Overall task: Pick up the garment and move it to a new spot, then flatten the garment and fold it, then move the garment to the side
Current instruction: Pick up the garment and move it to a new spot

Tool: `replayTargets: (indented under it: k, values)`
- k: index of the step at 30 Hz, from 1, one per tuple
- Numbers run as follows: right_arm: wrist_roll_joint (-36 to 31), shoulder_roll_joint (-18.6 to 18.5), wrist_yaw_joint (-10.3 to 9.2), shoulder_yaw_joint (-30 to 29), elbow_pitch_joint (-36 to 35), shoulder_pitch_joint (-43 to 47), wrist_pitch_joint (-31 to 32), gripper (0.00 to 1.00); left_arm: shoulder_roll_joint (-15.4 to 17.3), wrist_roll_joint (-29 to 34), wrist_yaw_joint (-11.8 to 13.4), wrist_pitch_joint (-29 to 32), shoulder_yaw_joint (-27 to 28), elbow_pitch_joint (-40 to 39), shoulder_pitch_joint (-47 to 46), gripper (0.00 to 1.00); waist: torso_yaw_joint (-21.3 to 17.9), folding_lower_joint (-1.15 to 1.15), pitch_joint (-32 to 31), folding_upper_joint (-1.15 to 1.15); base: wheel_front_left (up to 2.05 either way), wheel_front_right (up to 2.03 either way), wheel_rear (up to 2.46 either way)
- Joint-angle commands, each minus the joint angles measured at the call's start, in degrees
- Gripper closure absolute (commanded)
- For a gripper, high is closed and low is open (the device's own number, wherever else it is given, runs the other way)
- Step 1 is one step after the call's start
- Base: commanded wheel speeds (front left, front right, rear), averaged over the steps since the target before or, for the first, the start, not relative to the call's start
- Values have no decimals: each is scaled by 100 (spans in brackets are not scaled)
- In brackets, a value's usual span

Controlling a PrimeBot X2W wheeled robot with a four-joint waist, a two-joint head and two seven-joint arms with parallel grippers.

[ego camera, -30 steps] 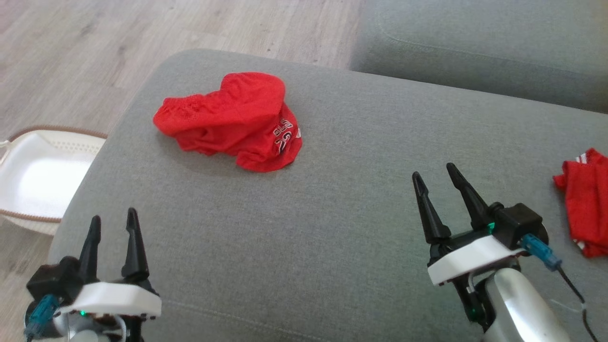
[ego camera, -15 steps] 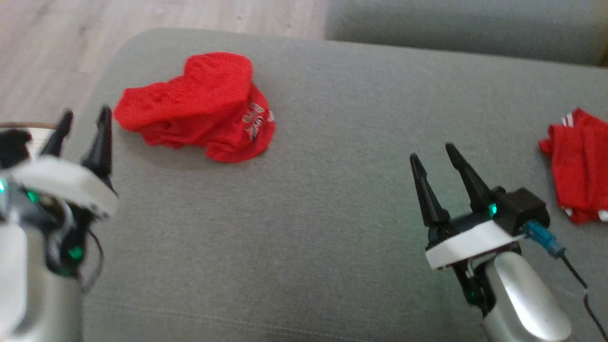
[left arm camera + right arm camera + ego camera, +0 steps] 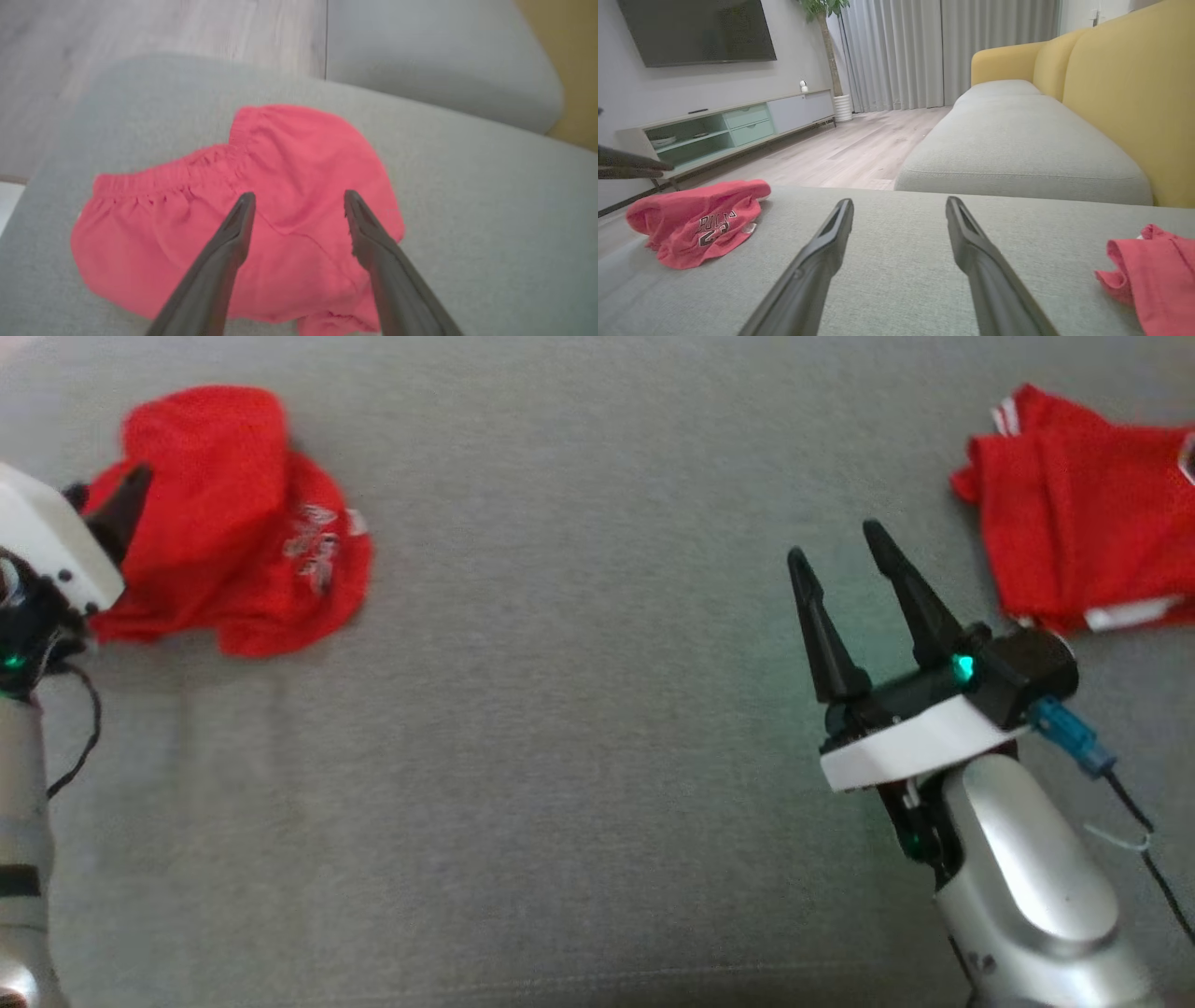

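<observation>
The garment [image 3: 233, 523] is a crumpled red pair of shorts with white lettering, lying at the left of the grey cushion [image 3: 579, 728]. My left gripper [image 3: 107, 483] hangs over its left part, open, with nothing between its fingers. In the left wrist view the garment [image 3: 299, 149] spreads beneath the open left gripper [image 3: 299, 195], its gathered waistband to the left. My right gripper [image 3: 836, 541] stands open above bare cushion, well to the right of the garment. In the right wrist view the garment [image 3: 700, 219] lies far left of the open right gripper [image 3: 899, 201].
A second red cloth [image 3: 1074, 523] with white stripes lies at the cushion's right, also seen in the right wrist view [image 3: 1153, 266]. Another grey seat [image 3: 1017, 144] with a yellow back [image 3: 1125, 93] lies beyond. Wooden floor [image 3: 840, 158] borders the cushion's far-left edge.
The head camera has tilted down, shifting the whole picture. My left arm has moved forward from the near edge to above the garment. The right gripper has moved a little nearer the second red cloth.
</observation>
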Motion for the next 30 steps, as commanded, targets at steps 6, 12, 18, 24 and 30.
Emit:
replayTargets:
  k: [6,12,18,24,30]
  values:
    - [-32,189,-4,36,-227,-184,-61,0,582,-196,-35,596,-381,929,-384,0,-699,-2,527,0,0,0,0]
    - [-18,243,-4,25,-171,-205,-61,0,697,-499,-37,634,-855,1317,-367,0,-805,-2,519,0,0,0,0]
    - [12,264,-4,29,-90,-147,-61,0,792,-825,-38,260,-1363,1236,-340,100,-766,-2,214,0,0,0,0]
    - [72,243,-4,35,-41,-5,-61,0,986,-965,-38,-80,-1889,920,-293,100,-746,-2,-286,0,0,0,0]
    - [199,190,-4,34,28,260,-61,0,1221,-1168,-38,-287,-2815,-109,-337,100,-826,-2,-939,0,0,0,0]
